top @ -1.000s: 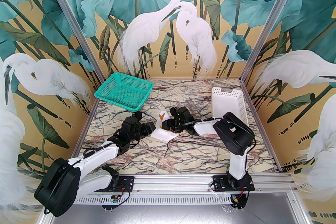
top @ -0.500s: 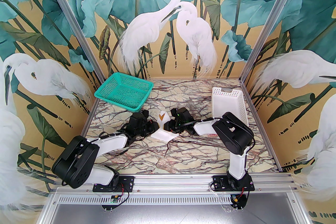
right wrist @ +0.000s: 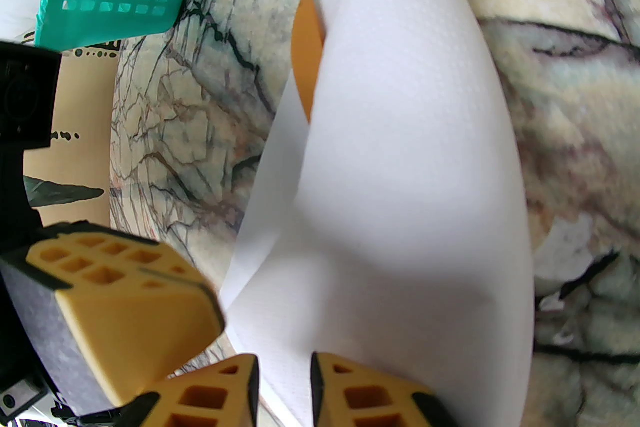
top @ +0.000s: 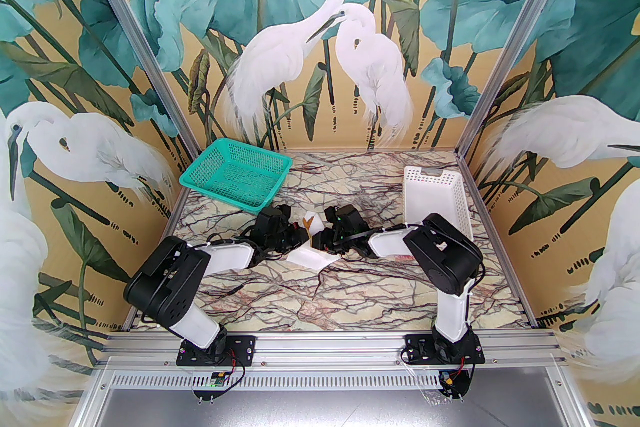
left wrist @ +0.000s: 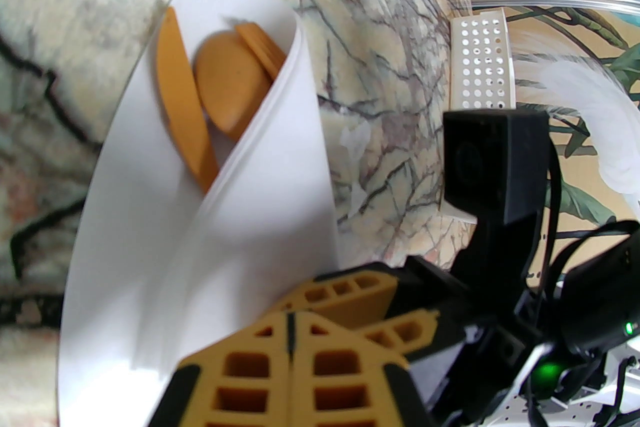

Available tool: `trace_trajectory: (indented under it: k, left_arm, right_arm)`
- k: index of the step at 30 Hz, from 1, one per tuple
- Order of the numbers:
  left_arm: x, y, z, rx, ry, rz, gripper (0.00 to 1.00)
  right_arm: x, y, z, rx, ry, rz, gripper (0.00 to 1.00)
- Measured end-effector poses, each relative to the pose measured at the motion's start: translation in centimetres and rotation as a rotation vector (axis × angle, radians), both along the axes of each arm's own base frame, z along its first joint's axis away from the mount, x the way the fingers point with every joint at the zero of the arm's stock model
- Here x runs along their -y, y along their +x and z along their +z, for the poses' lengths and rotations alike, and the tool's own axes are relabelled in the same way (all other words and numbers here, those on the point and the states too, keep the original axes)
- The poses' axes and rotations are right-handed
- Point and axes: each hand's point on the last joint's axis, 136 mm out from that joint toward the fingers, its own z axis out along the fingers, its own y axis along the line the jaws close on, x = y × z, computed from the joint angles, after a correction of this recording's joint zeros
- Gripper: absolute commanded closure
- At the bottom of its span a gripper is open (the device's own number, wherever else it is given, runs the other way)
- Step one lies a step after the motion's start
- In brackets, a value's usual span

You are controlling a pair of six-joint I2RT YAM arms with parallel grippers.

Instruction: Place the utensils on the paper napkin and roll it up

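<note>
Both are at the paper napkin's (left wrist: 260, 194) near end: left gripper (left wrist: 290, 330) looks pressed together on its corner, right gripper (right wrist: 282, 365) is slightly open at the folded flap; utensils (left wrist: 220, 84) lie inside the fold, long axis running straight away, tips poking out the napkin's far end.

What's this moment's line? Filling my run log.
napkin: folded over utensils | left pincer: shut on napkin | right pincer: slightly open at napkin

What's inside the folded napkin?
The napkin wraps a flat blade, a spoon bowl and a third tip, all orange-brown, showing at its open end. Their lower parts are covered by the fold.
</note>
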Motion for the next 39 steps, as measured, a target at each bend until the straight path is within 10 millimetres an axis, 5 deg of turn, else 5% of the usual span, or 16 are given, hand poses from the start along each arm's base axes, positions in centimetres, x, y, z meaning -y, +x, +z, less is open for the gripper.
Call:
trace_trajectory:
  k: [15, 26, 34, 39]
  left_arm:
    - [-0.8, -0.6, -3.4, -0.061, 0.105, -0.01, 0.95]
    - [-0.9, -0.7, -3.6, -0.042, 0.138, -0.028, 0.96]
    - [-0.7, -0.7, -3.6, -0.033, 0.147, -0.028, 0.98]
    - [-0.6, -0.7, -3.6, -0.028, 0.155, -0.027, 0.98]
  right_arm:
    - [-0.1, 0.0, 0.0, -0.011, -0.005, 0.004, 0.73]
    - [0.1, -0.3, 0.5, -0.026, -0.044, 0.024, 0.72]
    - [1.6, -1.1, 5.5, 0.073, -0.033, 0.051, 0.98]
    - [3.6, -2.5, 4.0, 0.048, -0.065, 0.046, 1.0]
